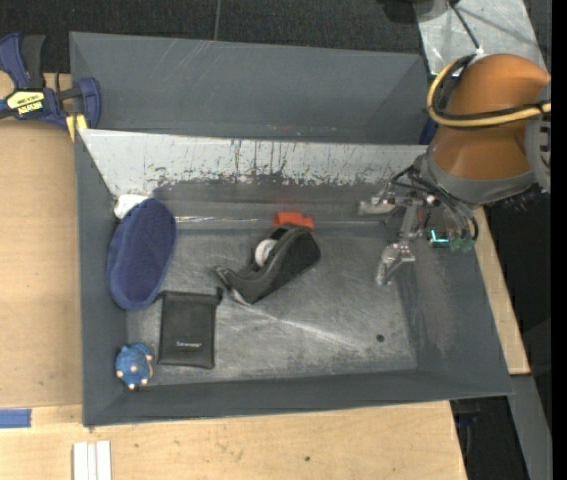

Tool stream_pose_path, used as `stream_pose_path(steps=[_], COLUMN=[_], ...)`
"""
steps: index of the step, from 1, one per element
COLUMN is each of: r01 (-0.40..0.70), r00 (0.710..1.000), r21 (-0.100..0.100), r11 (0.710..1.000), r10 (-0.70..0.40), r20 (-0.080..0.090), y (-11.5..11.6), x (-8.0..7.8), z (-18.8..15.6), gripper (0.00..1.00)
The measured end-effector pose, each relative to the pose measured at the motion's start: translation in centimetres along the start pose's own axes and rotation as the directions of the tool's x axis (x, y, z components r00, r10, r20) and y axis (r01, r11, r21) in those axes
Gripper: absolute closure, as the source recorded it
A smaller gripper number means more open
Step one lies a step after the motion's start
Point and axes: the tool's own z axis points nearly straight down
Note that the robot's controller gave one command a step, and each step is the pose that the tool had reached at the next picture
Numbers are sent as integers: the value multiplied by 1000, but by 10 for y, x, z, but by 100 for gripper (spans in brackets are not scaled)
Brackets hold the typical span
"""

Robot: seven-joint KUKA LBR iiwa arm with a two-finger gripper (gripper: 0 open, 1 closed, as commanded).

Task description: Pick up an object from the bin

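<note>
The gripper (388, 236) hangs with its two fingers spread apart and nothing between them, over bare floor of the bin (343, 328) to the right of a black tape dispenser (275, 265), a clear gap away from it.

The tape dispenser is the nearest thing to take. It lies slantwise mid-floor, with its white roll (265, 253) facing up. It looks like hard plastic, probably weighted in the base, so stiff and fairly heavy with smooth sides that could slip. The narrow body on the roll's right looks like the best place to grip, with the fingers set across its width. The tapered cutter end at lower left looks a poor hold.

A small orange piece (295, 221) lies just behind the dispenser. A blue oval soft case (142, 253) is well to the dispenser's left, with something white (126, 206) at its far end. A flat black pouch (187, 331) sits in front of the dispenser and to its left, and a small blue ball-like toy (134, 364) lies beyond that, in the corner.
</note>
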Motion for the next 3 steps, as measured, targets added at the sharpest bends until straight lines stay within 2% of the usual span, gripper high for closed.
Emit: stream_pose_path(steps=[1, 2, 3], r01=[282, 454, 235], r00=[959, 891, 972], r21=[7, 5, 1], r11=[959, 891, 972], r10=[-282, -454, -235], r20=[6, 12, 6], y=[70, 105, 111], x=[-36, -36, -33], z=[86, 60, 58], gripper=[0, 0, 0])
